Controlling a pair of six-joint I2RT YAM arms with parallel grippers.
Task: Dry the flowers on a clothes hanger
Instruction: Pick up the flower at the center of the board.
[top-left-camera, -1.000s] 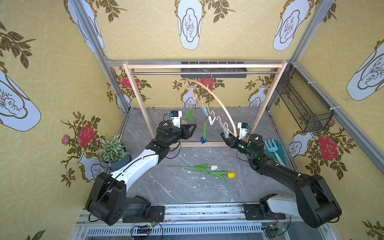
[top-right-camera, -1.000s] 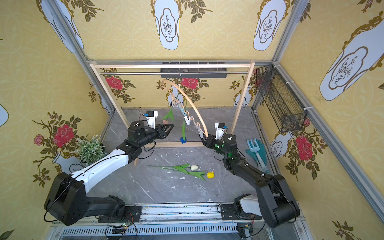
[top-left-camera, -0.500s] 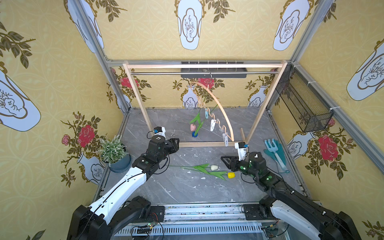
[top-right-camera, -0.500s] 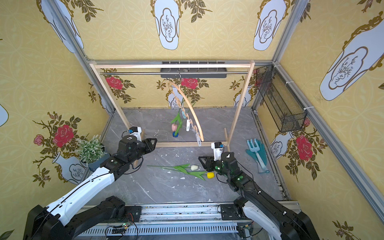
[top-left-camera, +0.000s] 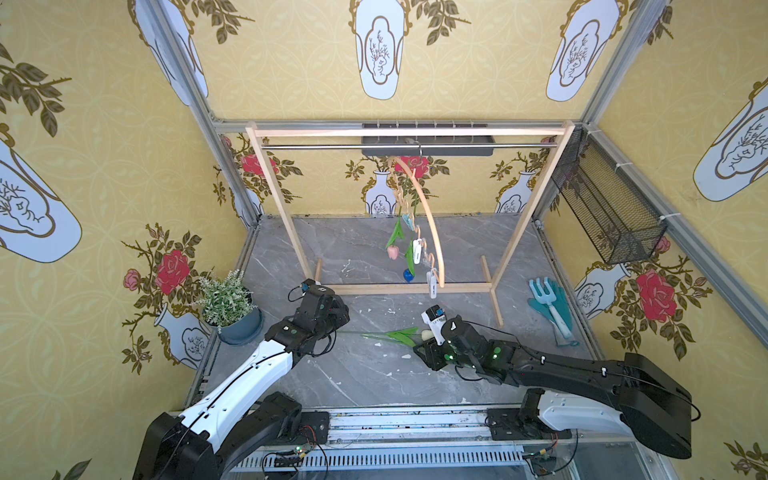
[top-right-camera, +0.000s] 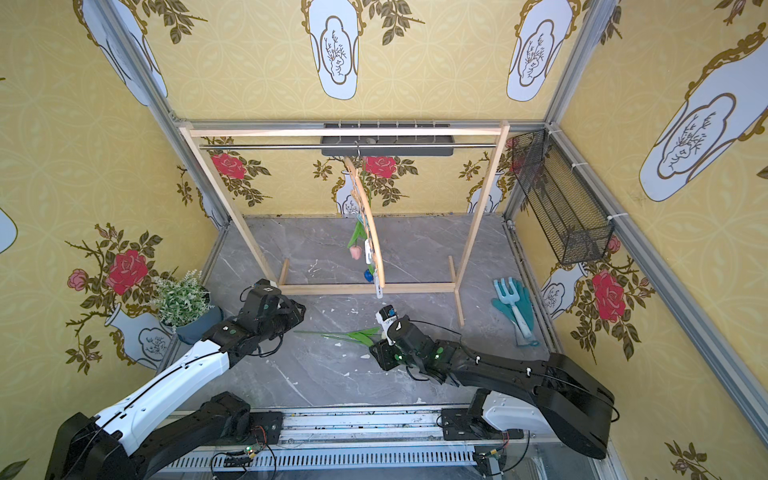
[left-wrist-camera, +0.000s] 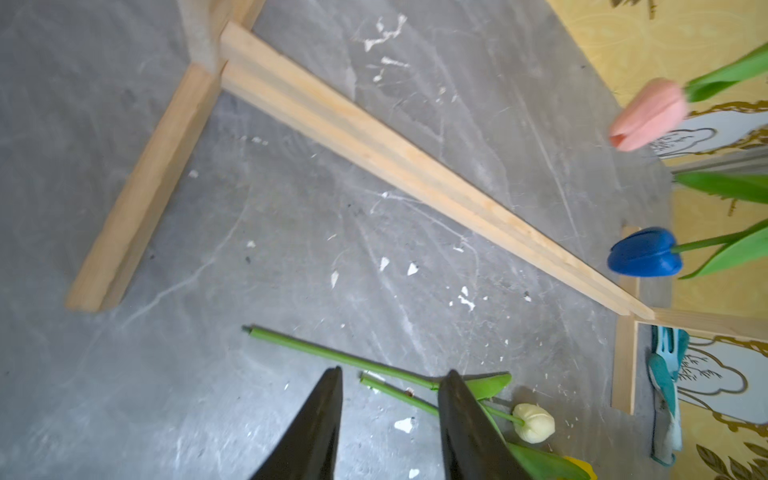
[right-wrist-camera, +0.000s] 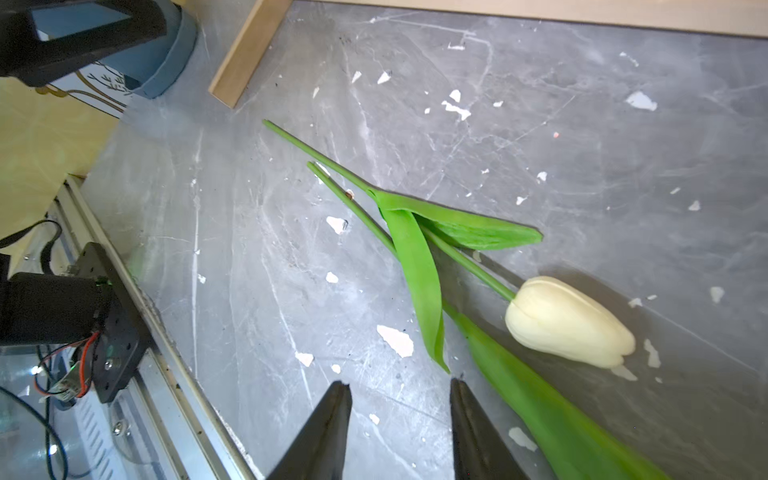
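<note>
Drawn back from the clothes hanger (top-left-camera: 430, 220) and lowered toward the table (top-left-camera: 365, 374) since a second ago, left arm (top-left-camera: 266, 365) and right arm (top-left-camera: 561, 370) alike, with the hanger turned nearer edge-on; left arm stretched forward and low, left fingers (left-wrist-camera: 334, 395) parted, gripping nothing, tips over the cut stem ends; right arm reaching in low across the table, right fingers (right-wrist-camera: 343, 411) likewise parted and empty. Four tulips counted, two and two: flat on the table between the two sets of fingers, cream tulip (right-wrist-camera: 569, 322) and yellow tulip (left-wrist-camera: 582, 471), long axes nearly side by side, stems toward the left fingers, heads at the right fingers, cream head just beside one right fingertip; well beyond both sets, pink tulip (top-left-camera: 392, 252) and blue tulip (top-left-camera: 408, 274), pegged head-down, stems running upward. One hanger, hooked on the rail of the rack (top-left-camera: 274, 187).
</note>
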